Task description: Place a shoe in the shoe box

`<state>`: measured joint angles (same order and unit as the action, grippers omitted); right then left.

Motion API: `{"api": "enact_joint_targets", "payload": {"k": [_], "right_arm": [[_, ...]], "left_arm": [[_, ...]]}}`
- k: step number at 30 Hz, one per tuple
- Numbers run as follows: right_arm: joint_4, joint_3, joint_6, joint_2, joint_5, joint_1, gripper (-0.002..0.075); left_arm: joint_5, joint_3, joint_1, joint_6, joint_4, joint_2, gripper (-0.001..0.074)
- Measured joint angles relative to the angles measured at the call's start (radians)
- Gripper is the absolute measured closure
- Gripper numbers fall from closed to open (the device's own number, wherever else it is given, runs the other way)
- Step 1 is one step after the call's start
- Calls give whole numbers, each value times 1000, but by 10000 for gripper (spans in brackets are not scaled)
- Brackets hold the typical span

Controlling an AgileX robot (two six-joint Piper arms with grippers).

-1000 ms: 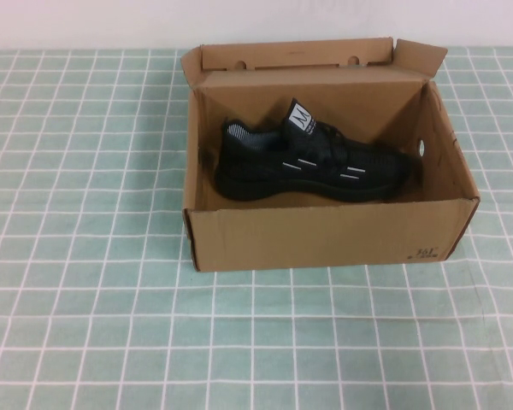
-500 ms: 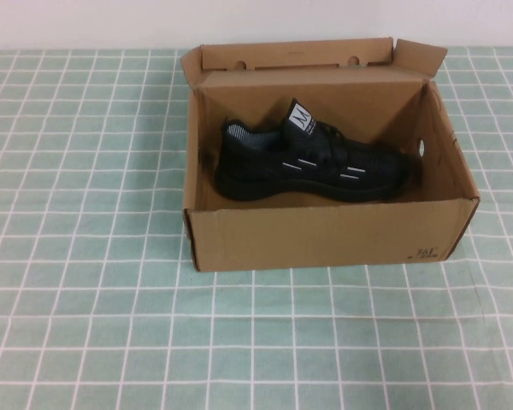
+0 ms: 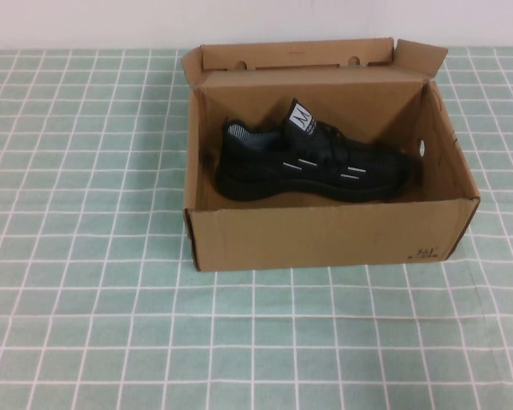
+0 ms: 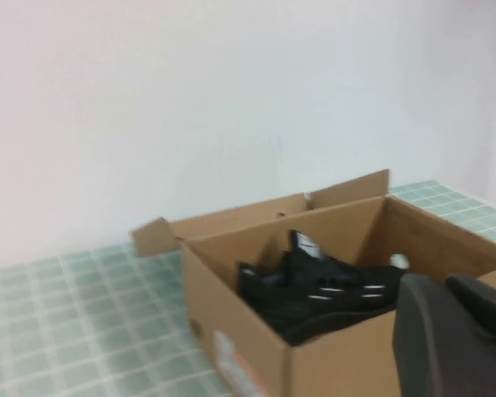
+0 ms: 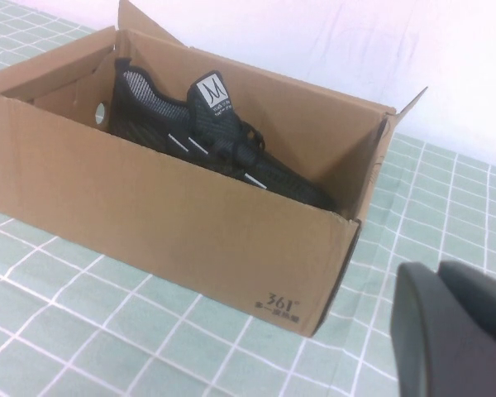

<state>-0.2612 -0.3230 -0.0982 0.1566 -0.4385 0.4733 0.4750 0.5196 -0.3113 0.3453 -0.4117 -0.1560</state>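
Note:
The black sneaker (image 3: 312, 162) lies on its sole inside the open brown shoe box (image 3: 325, 235), toe toward the right, pale tongue tag up. The lid flap stands open at the back. Neither arm shows in the high view. In the left wrist view my left gripper (image 4: 442, 285) is shut and empty, in front of the box, with the shoe (image 4: 322, 294) seen in the box (image 4: 231, 331). In the right wrist view my right gripper (image 5: 434, 269) is shut and empty, beside the box's (image 5: 165, 223) front right corner, apart from it; the shoe (image 5: 207, 136) shows inside.
A green and white checked cloth (image 3: 85, 299) covers the table around the box. A white wall (image 3: 111, 21) runs along the back edge.

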Motion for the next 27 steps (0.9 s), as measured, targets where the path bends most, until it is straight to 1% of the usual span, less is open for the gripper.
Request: {"api": "enact_joint_targets", "payload": {"k": [2, 4, 7, 10, 12, 16, 20, 24, 27], "right_arm": [[-2, 0, 0, 0, -1, 0, 734], [-2, 0, 0, 0, -1, 0, 734], [-2, 0, 0, 0, -1, 0, 734], [-4, 0, 0, 0, -1, 0, 734], [-4, 0, -2, 0, -1, 0, 734], [-6, 0, -4, 0, -1, 0, 734], [-6, 0, -7, 0, -1, 0, 734], [-6, 0, -7, 0, -1, 0, 734], [-6, 0, -7, 0, -1, 0, 734]], "left_arm": [[0, -10, 0, -34, 79, 14, 738], [-29, -50, 0, -130, 194, 24, 738], [-148, -164, 26, -230, 299, 44, 738], [-284, -285, 64, -197, 324, 76, 738], [-316, -349, 87, -175, 331, 102, 738], [-275, -448, 138, -164, 356, 145, 738], [-212, -491, 193, -160, 363, 156, 738], [-196, -532, 255, -160, 363, 163, 738], [-186, -544, 280, -160, 363, 163, 738]]}}
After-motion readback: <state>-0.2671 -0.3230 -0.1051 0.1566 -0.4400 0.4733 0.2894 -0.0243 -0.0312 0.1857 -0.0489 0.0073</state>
